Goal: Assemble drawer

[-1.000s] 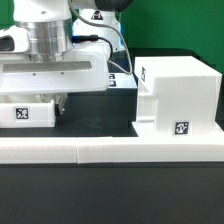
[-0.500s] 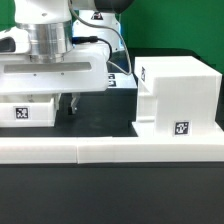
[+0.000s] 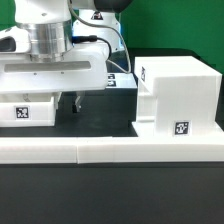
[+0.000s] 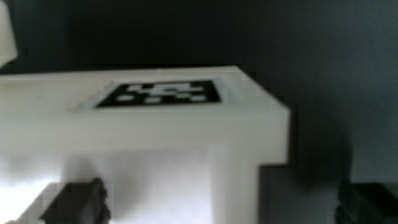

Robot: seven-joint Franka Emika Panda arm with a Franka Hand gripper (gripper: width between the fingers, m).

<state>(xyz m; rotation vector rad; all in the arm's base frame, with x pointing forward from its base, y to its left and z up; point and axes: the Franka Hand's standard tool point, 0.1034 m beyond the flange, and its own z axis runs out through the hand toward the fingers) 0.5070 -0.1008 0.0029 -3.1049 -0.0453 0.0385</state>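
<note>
Gripper [image 4: 217, 203] over tray [image 3: 28, 110] — jaws apart

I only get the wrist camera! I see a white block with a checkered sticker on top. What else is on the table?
Observer: A big white drawer housing stands to the exterior view's right of your block, the small drawer part. There is a dark gap between them.
Operator: Does the big one have stickers too?
Observer: Yes, there is a tag low on the face toward the exterior camera.
Operator: Anything else?
Observer: A long low white bar runs across, nearer the exterior camera than both pieces.
</note>
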